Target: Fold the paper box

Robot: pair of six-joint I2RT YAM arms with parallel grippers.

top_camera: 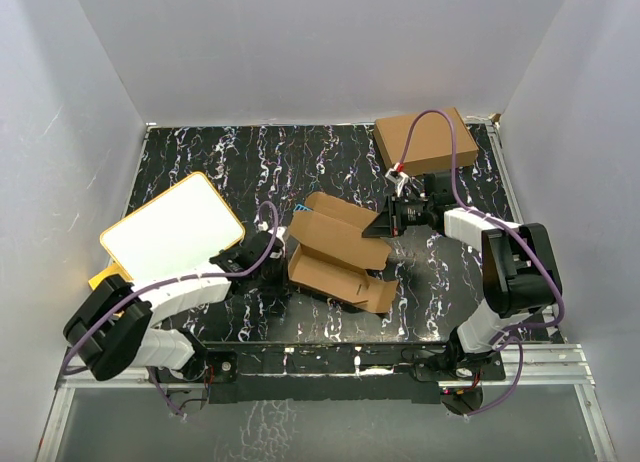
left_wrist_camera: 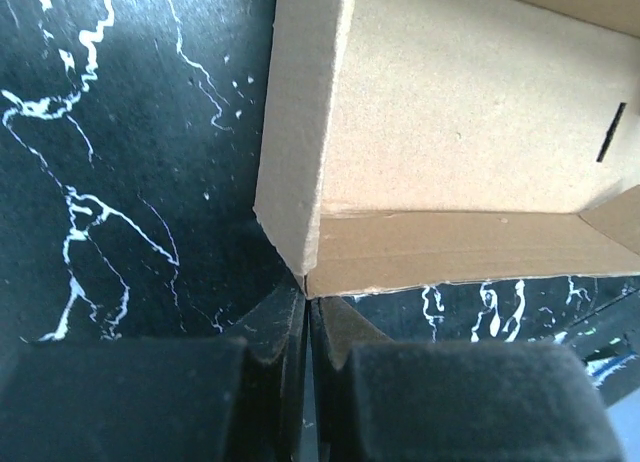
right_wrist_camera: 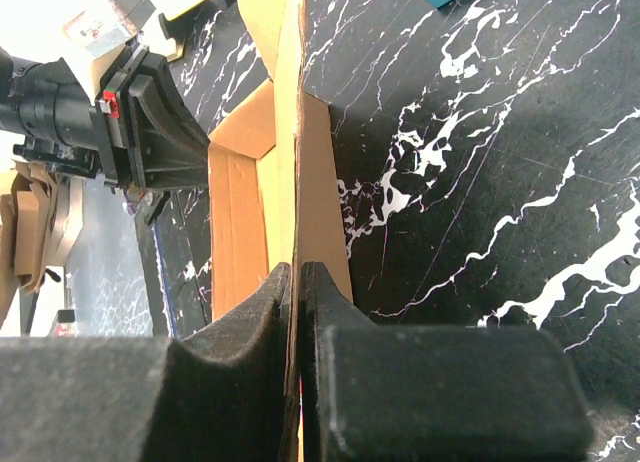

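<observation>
Edgewise, paper box (top_camera: 335,244) in right pincer (right_wrist_camera: 297,272).

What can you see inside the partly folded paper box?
Only bare cardboard and a small slit show inside the paper box. The rest lies beyond the left wrist view's edge.

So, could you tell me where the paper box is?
Top view: the paper box sits mid-table between the left gripper and right gripper, right of the white board.
</observation>
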